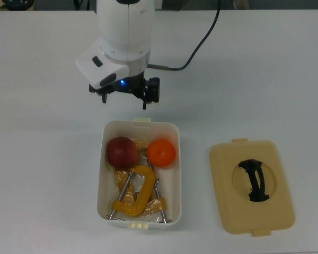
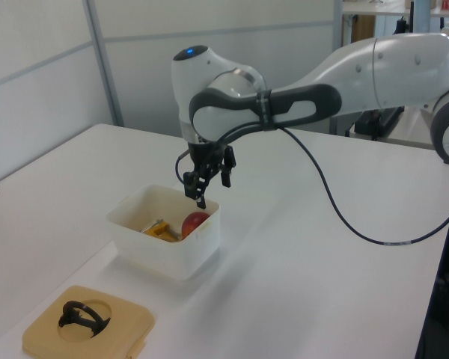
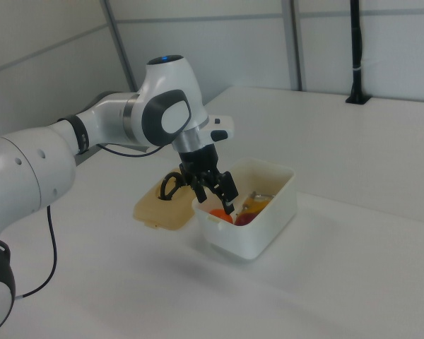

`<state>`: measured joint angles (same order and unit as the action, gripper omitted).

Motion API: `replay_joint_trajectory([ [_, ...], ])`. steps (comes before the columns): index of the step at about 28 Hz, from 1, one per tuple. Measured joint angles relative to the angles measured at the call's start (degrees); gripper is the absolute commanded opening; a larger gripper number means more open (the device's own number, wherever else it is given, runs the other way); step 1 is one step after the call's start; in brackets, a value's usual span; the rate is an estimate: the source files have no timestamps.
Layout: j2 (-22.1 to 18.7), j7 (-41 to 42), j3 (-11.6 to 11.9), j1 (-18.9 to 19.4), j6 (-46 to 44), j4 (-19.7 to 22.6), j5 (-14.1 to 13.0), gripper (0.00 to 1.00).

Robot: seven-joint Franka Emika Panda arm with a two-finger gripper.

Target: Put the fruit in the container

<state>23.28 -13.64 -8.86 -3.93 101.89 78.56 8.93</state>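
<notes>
Top view coverage shows a white table (image 1: 42, 174) on which all items are placed. The Franka arm (image 2: 374, 67) is seen reaching over the table in the left view, its white wrist housing carrying a lit blue indicator. The gripper (image 1: 125, 97) is held above the table just beyond the container's far short end, at the top view's upper side; its fingers are spread apart and nothing is held between them. In the left view the gripper (image 2: 208, 173) is seen raised clear of the container's rim.

A beige lid (image 1: 252, 186) with a black handle (image 1: 254, 180) is laid flat on the table, apart from the container, on the top view's right.

The white container (image 1: 175, 174) is positioned upright near the table's front edge in the top view. Both fruits are recorded inside it, at the end nearest the gripper: the dark red apple (image 1: 122, 152) on the top view's left and the orange (image 1: 161, 152) on the top view's right, side by side with a small gap between them. Yellow C-clamps (image 1: 135, 194) occupy the remaining part of the container, just beside the fruit.
</notes>
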Motion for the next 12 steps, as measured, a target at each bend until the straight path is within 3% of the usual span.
replay_joint_trajectory([
  [6,-1.1,7.0,0.0,-0.7,-7.0,0.0,0.0,1.0],
  [12,-1.5,11.2,0.0,-1.5,-8.2,0.1,0.0,1.0],
])
